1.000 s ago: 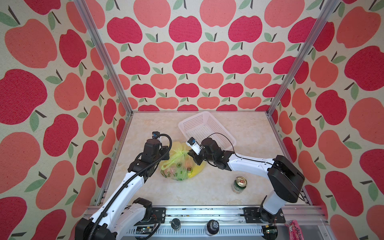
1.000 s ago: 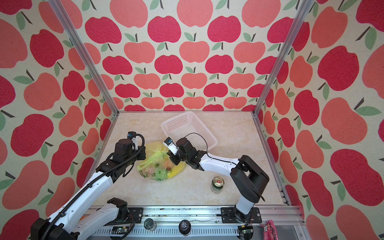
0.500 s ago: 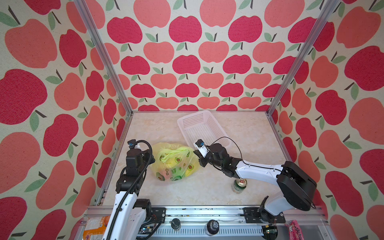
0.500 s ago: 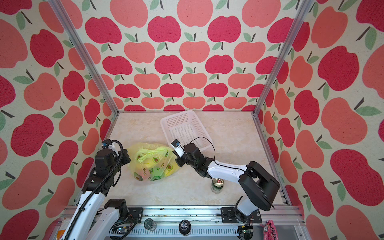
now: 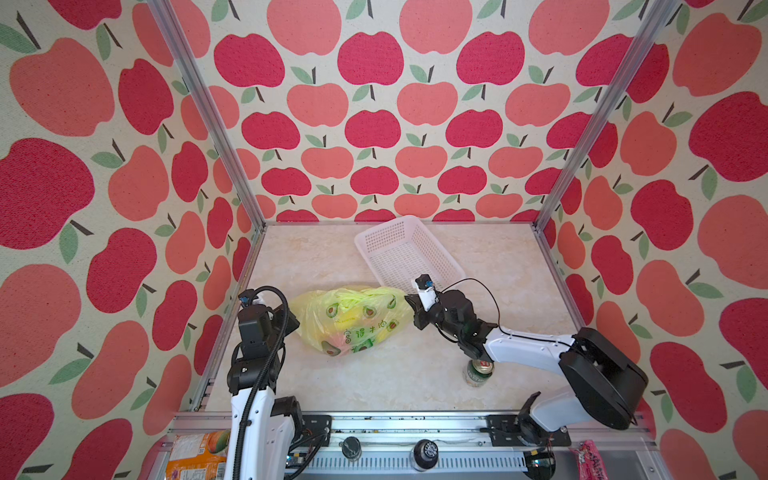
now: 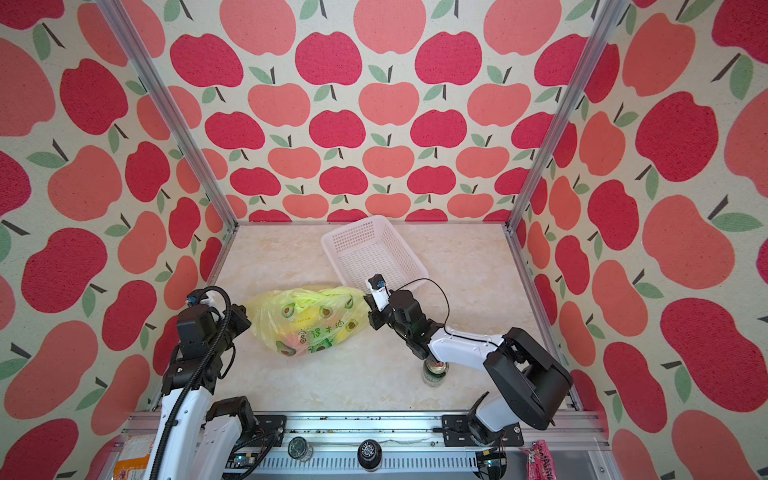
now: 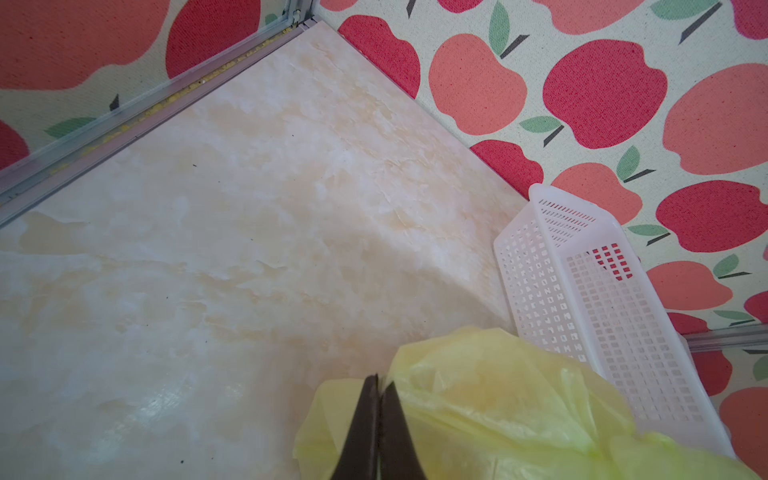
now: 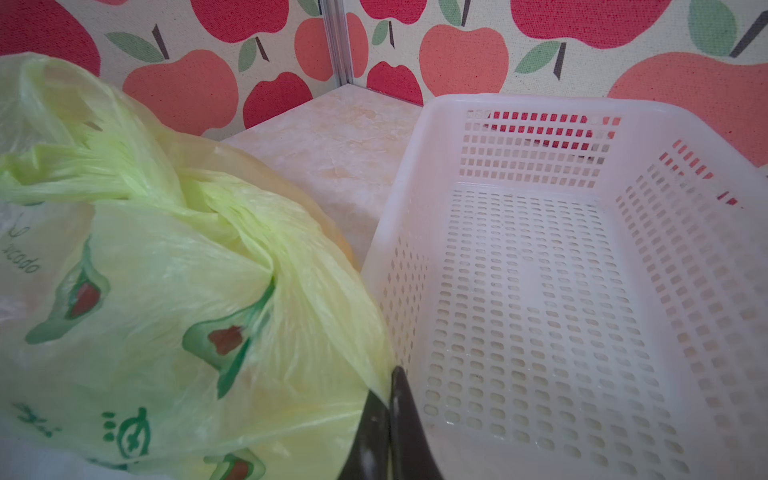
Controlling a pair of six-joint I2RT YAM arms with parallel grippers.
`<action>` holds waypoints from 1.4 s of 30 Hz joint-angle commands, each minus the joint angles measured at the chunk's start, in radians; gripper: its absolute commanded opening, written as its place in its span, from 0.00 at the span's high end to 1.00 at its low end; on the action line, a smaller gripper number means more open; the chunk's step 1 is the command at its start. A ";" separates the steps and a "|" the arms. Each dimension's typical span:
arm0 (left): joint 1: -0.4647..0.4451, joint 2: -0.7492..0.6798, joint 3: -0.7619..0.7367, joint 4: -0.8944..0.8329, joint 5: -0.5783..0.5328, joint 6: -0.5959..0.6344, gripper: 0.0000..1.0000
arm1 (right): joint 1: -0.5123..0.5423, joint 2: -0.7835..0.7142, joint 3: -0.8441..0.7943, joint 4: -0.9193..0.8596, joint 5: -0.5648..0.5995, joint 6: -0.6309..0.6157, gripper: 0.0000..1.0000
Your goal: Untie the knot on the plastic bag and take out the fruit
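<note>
The yellow plastic bag (image 5: 349, 320) (image 6: 307, 322) with green avocado prints lies stretched sideways on the marble floor. My left gripper (image 5: 296, 320) (image 7: 380, 380) is shut on a fold of film at its left end. At its right end my right gripper (image 5: 409, 301) (image 8: 390, 386) is shut on the bag's edge. The knot (image 5: 353, 296) (image 8: 124, 183) shows as twisted yellow-green strips bunched along the bag's top, apart from both grippers. The fruit (image 5: 353, 318) shows only as dim yellow and pink shapes through the film.
A white mesh basket (image 5: 386, 226) (image 8: 540, 99) stands just behind the bag's right end, beside my right gripper. A green drink can (image 5: 478, 372) (image 6: 434, 374) stands upright under my right forearm. Apple-patterned walls close the left, back and right.
Both grippers have drawn apart, left one leftward and right one rightward. The bag has gone from a bunched heap to a wide, flatter shape stretched between them.
</note>
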 commanded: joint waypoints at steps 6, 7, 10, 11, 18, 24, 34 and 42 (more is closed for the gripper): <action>0.039 0.122 -0.007 0.165 0.163 -0.018 1.00 | -0.082 -0.023 -0.078 0.130 0.076 0.080 1.00; 0.037 0.140 -0.005 0.181 0.182 -0.019 1.00 | -0.087 -0.024 -0.083 0.132 0.072 0.079 1.00; 0.026 0.173 -0.001 0.208 0.195 -0.019 1.00 | -0.088 -0.029 -0.102 0.161 0.066 0.068 1.00; 0.020 0.177 -0.001 0.212 0.189 -0.018 1.00 | -0.087 -0.030 -0.109 0.174 0.061 0.068 1.00; 0.014 0.118 -0.009 0.168 0.142 -0.014 0.97 | -0.054 -0.032 -0.129 0.244 -0.034 0.011 0.88; 0.010 0.024 0.020 0.072 0.105 -0.004 0.57 | -0.006 -0.122 -0.120 0.154 -0.016 -0.060 0.59; -0.226 0.023 0.104 0.010 0.046 0.084 0.17 | 0.059 -0.178 0.089 -0.237 -0.070 -0.105 0.10; -0.562 0.181 0.160 0.004 -0.263 0.182 0.01 | 0.060 0.071 0.408 -0.558 0.020 -0.088 0.11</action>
